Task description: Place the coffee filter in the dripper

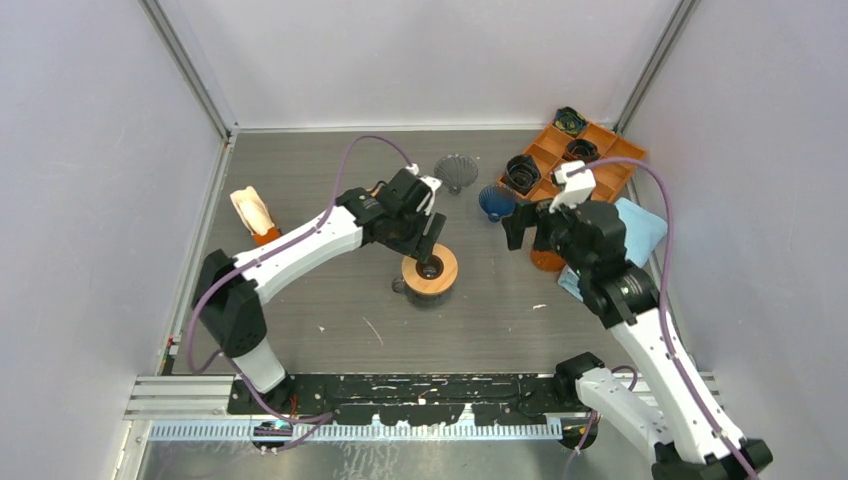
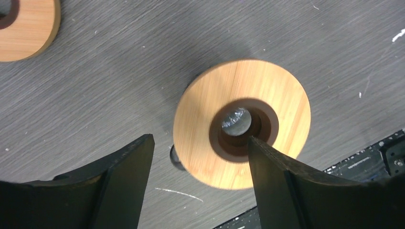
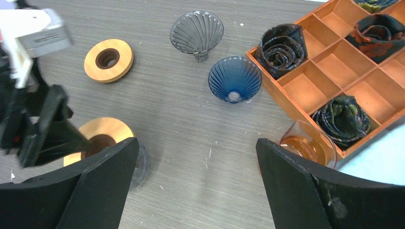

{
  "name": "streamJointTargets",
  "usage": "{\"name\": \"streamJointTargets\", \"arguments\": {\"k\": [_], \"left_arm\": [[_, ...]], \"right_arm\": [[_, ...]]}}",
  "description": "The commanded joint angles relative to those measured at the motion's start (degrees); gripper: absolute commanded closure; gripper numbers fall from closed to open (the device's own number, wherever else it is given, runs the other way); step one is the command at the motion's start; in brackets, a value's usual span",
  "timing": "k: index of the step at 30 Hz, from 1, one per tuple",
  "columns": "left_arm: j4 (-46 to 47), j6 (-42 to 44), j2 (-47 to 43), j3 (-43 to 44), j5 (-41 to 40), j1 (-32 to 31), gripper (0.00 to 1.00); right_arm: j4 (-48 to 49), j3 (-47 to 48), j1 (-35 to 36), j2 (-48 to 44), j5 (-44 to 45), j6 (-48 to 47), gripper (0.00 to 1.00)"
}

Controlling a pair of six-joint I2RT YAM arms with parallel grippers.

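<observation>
Grey wood-grain table (image 1: 300, 330) between white walls fills my overhead view. At the left of the frame sits the coffee filter (image 1: 249, 209), a cream paper piece propped on a small orange piece (image 1: 265, 236). Its long axis runs from upper left to lower right, and I can't tell which end is the mouth. My left gripper (image 1: 428, 243) hangs at centre over a wooden ring (image 1: 445, 278) with a dark hole. Above that are a grey dripper (image 1: 457, 172) and a blue dripper (image 1: 495, 202). My right gripper (image 1: 516, 228) is just right of the blue one. An orange tray (image 1: 605, 182) lies in the upper right, with a blue cloth (image 1: 640, 228) beside it.

On the left wrist feed the jaws stand apart and hold nothing. The wooden ring (image 2: 200, 109) lies below them, and the right finger overlaps its lower edge. A second wooden ring (image 2: 28, 33) is cut off by the upper left corner. The white print on the black rail (image 2: 367, 160) at lower right is too small for me to read.

On the right wrist feed the jaws are spread wide and empty. The grey dripper (image 3: 197, 32) and blue dripper (image 3: 235, 78) sit top centre, mouths turned toward the camera. The tray (image 3: 305, 90) at upper right holds dark coiled items, with an amber glass (image 3: 305, 145) just below it. Only the overhead view shows the filter.
</observation>
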Motion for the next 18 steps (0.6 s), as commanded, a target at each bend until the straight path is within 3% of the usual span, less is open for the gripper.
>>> {"name": "streamJointTargets", "arguments": {"k": [1,11,18], "left_arm": [[1.83,-0.91,-9.13,-2.29,-0.75,1.81,0.25],[3.64,-3.98,-23.23,-12.71,-0.44,7.15,0.13],[3.33,-6.02,-31.21,-18.68,-0.25,10.64,0.02]], "right_arm": [[4.56,6.22,0.24,8.42,-1.62,0.75,0.00],[7.41,18.47,-1.21,30.87,-3.64,2.65,0.01],[9.50,28.23,-4.60,45.99,-7.17,5.27,0.09]]}}
